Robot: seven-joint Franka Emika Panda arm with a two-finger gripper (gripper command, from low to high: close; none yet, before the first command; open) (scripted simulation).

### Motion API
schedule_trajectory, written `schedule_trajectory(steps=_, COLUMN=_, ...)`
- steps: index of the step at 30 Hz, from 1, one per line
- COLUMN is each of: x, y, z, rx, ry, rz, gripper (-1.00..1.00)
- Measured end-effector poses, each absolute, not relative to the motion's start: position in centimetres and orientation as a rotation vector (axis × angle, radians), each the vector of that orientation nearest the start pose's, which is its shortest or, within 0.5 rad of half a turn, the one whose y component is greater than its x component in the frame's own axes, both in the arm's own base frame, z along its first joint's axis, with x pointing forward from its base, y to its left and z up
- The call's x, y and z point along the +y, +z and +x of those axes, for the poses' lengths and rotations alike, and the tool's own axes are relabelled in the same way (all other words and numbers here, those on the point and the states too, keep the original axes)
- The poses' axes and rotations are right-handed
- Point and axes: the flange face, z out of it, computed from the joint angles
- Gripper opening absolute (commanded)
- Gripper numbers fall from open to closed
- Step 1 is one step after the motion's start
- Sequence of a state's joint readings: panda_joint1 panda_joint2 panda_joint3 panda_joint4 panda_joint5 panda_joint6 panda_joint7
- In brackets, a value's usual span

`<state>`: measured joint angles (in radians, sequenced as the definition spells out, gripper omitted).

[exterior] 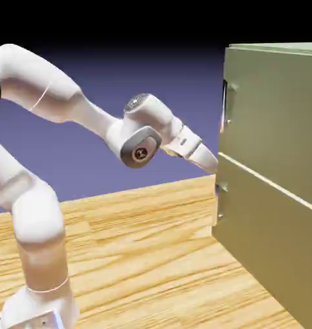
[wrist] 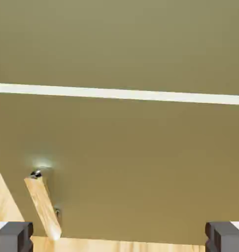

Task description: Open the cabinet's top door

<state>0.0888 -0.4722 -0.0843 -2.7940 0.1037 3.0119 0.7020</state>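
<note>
You have one large boxy olive-green cabinet standing at the right end of the wooden bench, with two stacked flat panels split by a thin pale seam. The top door is the upper panel, carrying one small grey handle; the lower panel has its own handle. Your single white arm reaches slanting downward toward the cabinet front, its tip at the seam's height. The tool has its two grey fingertips spread wide, holding nothing.
</note>
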Motion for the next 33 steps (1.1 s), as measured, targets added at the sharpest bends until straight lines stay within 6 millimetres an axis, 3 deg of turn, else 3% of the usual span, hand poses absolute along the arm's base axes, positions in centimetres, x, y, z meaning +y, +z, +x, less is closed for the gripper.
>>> schedule_trajectory(steps=8, x=-3.0, y=30.6, z=41.8, rx=1.348, ry=-0.386, rz=-2.471, gripper=0.0)
schedule_trajectory(steps=14, x=-5.1, y=22.7, z=40.8, rx=1.583, ry=-0.135, rz=-2.458, gripper=0.0)
schedule_trajectory(steps=19, x=-7.4, y=18.0, z=39.1, rx=1.78, ry=-0.023, rz=-2.442, gripper=0.0)
schedule_trajectory(steps=26, x=-11.5, y=15.0, z=37.3, rx=2.037, ry=-0.057, rz=-2.407, gripper=0.0)
schedule_trajectory(steps=33, x=-15.1, y=16.8, z=37.4, rx=2.195, ry=-0.324, rz=-2.356, gripper=0.0)
